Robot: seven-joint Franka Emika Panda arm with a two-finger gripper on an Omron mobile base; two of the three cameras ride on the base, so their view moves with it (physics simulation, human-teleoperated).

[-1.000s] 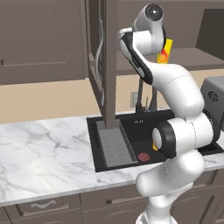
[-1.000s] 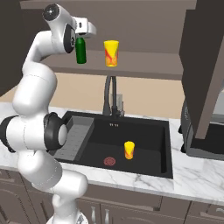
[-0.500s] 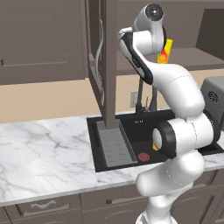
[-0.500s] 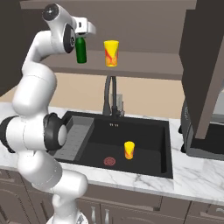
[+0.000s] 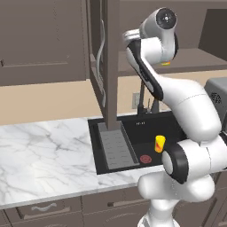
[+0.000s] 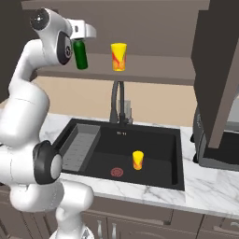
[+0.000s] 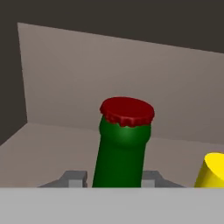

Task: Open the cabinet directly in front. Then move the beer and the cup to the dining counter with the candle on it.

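Note:
The cabinet stands open, its left door (image 5: 106, 57) edge-on and its right door (image 6: 218, 70) swung out. At its shelf (image 6: 154, 73) the dark green beer (image 6: 81, 56) is tilted in my grip, with the yellow and orange-red cup (image 6: 118, 57) a little to its right. My gripper (image 6: 80, 43) reaches in from the left and is shut on the beer's upper part. In the hand view the beer (image 7: 122, 148) with its red cap fills the gap between my fingertips (image 7: 74, 177), both touching its sides. The cup (image 7: 212, 173) shows at the lower right.
Below the shelf lies a black sink (image 6: 154, 135) with a tall dark faucet (image 6: 116, 100), a drain rack (image 6: 79, 147) and another small yellow cup (image 6: 137, 160). White marble counter (image 5: 44, 150) runs to the left. A dark appliance (image 6: 219, 149) stands at the right.
My fingers have closed in on the beer. The arm and the bottle have shifted a little; the cup on the shelf stays where it was.

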